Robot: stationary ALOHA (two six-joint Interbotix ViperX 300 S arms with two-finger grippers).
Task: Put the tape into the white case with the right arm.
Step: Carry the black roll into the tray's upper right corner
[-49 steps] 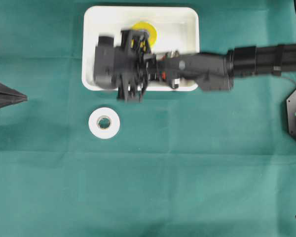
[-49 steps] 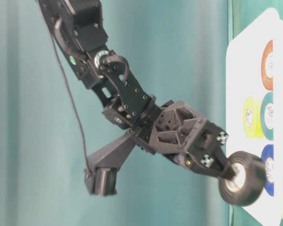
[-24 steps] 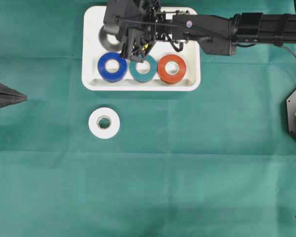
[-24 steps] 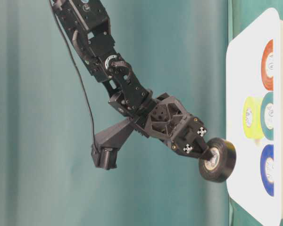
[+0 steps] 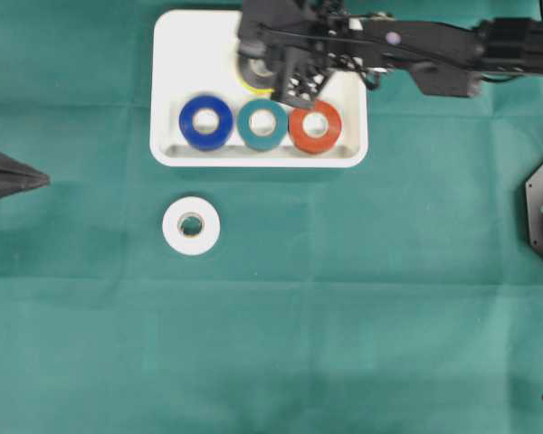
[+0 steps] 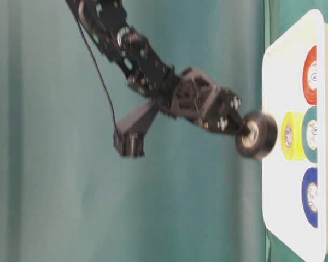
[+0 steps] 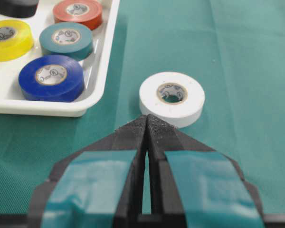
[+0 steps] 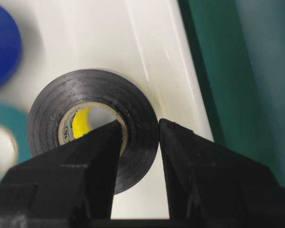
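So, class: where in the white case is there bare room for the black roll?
The case is bare left of the yellow roll, behind the blue roll. The front row, blue, teal and red, is crowded.

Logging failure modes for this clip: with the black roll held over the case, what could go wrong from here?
The right gripper pinches only one wall of the black tape, so it could slip or swing. The roll hangs directly over the yellow tape; released here, it may land on it rather than on the white case floor. The held roll looks tilted and could roll toward the rim.
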